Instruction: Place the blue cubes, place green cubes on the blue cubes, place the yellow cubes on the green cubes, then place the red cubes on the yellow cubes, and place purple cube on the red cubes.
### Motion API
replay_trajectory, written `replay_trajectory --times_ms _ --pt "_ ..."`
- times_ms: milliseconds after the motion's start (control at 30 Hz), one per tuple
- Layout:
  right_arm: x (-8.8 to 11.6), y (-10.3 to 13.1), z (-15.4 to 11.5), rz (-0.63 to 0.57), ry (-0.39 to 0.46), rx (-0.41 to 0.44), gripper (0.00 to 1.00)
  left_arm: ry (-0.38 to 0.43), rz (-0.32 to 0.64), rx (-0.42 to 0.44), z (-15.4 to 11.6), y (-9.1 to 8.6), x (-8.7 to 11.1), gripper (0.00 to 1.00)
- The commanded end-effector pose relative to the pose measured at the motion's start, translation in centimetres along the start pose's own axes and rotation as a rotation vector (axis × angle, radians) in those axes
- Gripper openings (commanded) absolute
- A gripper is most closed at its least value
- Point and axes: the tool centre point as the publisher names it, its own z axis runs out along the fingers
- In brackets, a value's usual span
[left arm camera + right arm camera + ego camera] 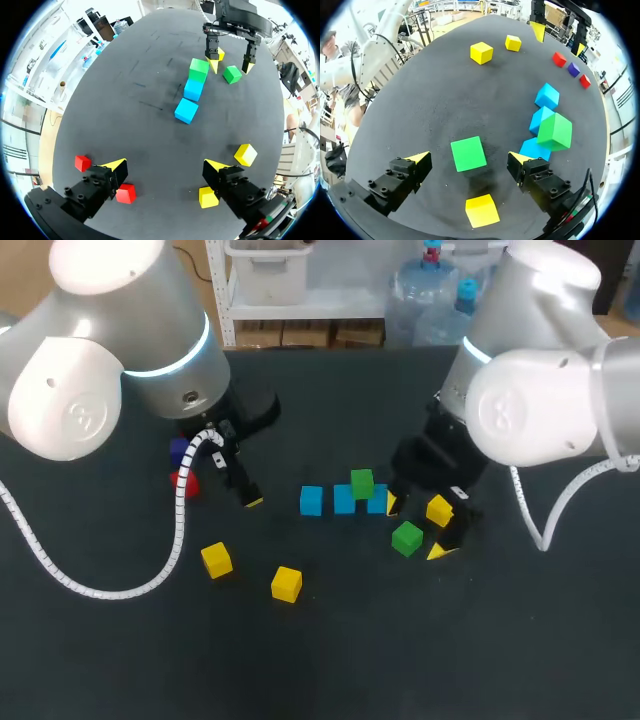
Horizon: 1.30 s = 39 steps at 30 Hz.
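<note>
**Loose green cube lined up, but it was tight in there**

The right hand (468, 159) hung with its fingers apart over the loose green cube (468, 153), which lay flat on the dark surface (435, 100) between them, not gripped; one finger sat just beside the end of the row of blue cubes (541, 118), which carried the stacked green cube (554, 131); my worry was that a sloppy descent or squeeze would shove that end cube and tip the green one off; a yellow cube (482, 210) lay right under the hand too, easy to clip; the loose cube also looked a bit skewed to the fingers, so it might twist on pickup; the left hand (165, 164) was spread and empty too, near the red cubes (125, 193), well apart from the row.
</note>
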Motion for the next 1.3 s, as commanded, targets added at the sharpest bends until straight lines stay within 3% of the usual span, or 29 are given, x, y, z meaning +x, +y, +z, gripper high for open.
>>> replay_trajectory --times_ms 33,100,167,267,367,433,533,567,633,700,900,1067,1300 --pt "-0.2 0.3 0.2 0.002 0.006 0.01 0.96 -0.003 0.002 0.003 0.0 0.1 0.1 1.0" --pt "-0.3 0.2 0.2 0.003 0.017 0.011 0.75 -0.003 0.002 0.003 0.0 0.1 0.1 1.0" --pt "-0.4 0.2 0.4 0.002 0.028 0.003 0.62 -0.003 0.002 0.003 0.0 0.1 0.1 1.0" --pt "-0.4 0.2 0.6 0.005 0.029 0.002 0.69 -0.003 0.002 0.003 0.0 0.1 0.1 1.0" --pt "-0.4 0.2 0.6 0.008 0.031 0.005 0.62 -0.003 0.002 0.003 0.0 0.1 0.1 1.0" --pt "-0.4 0.2 0.7 0.012 0.037 0.008 0.51 -0.003 0.002 0.003 0.0 0.1 0.1 1.0" --pt "-0.3 0.3 0.8 0.017 0.039 0.014 0.45 -0.003 0.002 0.003 0.0 0.1 0.1 1.0" --pt "-0.3 0.3 0.8 0.018 0.041 0.014 0.28 -0.003 0.002 0.003 0.0 0.1 0.1 1.0" --pt "-0.3 0.4 0.8 0.021 0.044 0.018 0.08 -0.003 0.002 0.003 0.0 0.1 0.1 1.0" --pt "-0.3 0.5 0.8 0.023 0.047 0.022 0.0 -0.003 0.002 0.003 0.0 0.1 0.1 1.0" --pt "-1.0 1.0 0.2 0.04 0.072 0.04 0.0 -0.003 0.002 0.003 0.0 0.1 0.1 1.0" --pt "-2.7 1.4 -0.2 0.055 0.118 0.051 0.0 -0.003 0.002 0.003 0.0 0.1 0.1 1.0" --pt "-5.1 1.4 0.3 0.088 0.101 0.064 0.0 -0.003 0.002 0.003 0.0 0.1 0.1 1.0"
